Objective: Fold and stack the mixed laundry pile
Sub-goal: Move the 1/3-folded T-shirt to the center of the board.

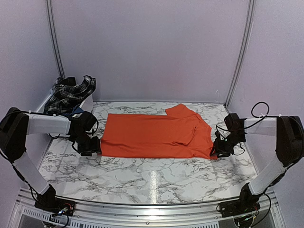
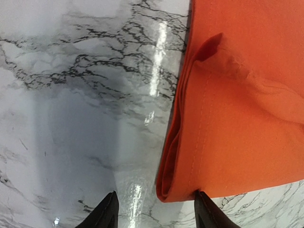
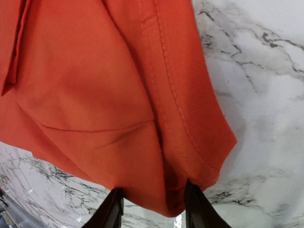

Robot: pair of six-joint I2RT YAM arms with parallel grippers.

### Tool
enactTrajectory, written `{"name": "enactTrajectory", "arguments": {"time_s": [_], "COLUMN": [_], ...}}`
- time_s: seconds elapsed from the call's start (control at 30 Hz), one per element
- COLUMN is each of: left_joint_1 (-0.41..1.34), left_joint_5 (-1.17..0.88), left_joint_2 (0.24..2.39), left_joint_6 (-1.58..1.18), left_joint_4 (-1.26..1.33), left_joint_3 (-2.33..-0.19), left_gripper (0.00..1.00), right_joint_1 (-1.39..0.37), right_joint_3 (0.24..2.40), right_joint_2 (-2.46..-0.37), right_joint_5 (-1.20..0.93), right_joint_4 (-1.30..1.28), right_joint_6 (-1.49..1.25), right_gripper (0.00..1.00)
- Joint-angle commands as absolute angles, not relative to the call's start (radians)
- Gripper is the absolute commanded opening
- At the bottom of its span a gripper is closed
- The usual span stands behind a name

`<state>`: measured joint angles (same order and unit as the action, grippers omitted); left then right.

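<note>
The bright orange T-shirt (image 1: 154, 135) lies folded in a long flat band across the middle of the table. My left gripper (image 1: 91, 146) is at its near left corner. In the left wrist view the gripper (image 2: 156, 213) is open, with the folded corner of the shirt (image 2: 237, 118) between the jaws, against the right finger (image 2: 205, 213). My right gripper (image 1: 218, 151) is at the near right corner. In the right wrist view it (image 3: 153, 211) is open, with the shirt's ribbed edge lying between the fingers. The black-and-white plaid piece (image 1: 71, 92) is heaped in the bin. The blue piece is mostly hidden.
The white plastic bin (image 1: 87, 102) stands at the back left against the wall. The marble table (image 1: 152, 178) runs to a metal rail at the near edge. Pale walls with upright metal posts close in the back and sides.
</note>
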<state>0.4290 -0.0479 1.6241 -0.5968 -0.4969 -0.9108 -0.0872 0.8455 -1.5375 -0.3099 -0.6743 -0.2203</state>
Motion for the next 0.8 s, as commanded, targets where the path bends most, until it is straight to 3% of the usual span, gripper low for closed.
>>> {"name": "enactTrajectory", "arguments": {"time_s": [0.0,0.2,0.4,0.77], "left_joint_1": [0.424,0.423,0.424,0.428], "left_joint_5": [-0.094,-0.137,-0.118,-0.152], "left_joint_2": [1.661,1.698,1.661,1.527], "left_joint_6": [-0.580,-0.562,-0.576,-0.640], "left_joint_4": [-0.452,-0.443,-0.513,-0.606], "left_joint_3": [-0.913,-0.933,-0.933,-0.804], "left_gripper": [0.54,0.35,0.00,0.00], "right_joint_1": [-0.091,-0.092,-0.091,-0.092], "right_joint_3": [0.855,0.898,0.917,0.729], "right_joint_2": [-1.565,-1.589,-1.548,-1.423], "right_joint_5": [-0.301,-0.277,-0.224,-0.334], "right_joint_4": [-0.646,-0.688,-0.789,-0.864], "right_joint_6": [-0.212,-0.207,-0.255,-0.349], "right_gripper": [0.34,0.00,0.00,0.00]}}
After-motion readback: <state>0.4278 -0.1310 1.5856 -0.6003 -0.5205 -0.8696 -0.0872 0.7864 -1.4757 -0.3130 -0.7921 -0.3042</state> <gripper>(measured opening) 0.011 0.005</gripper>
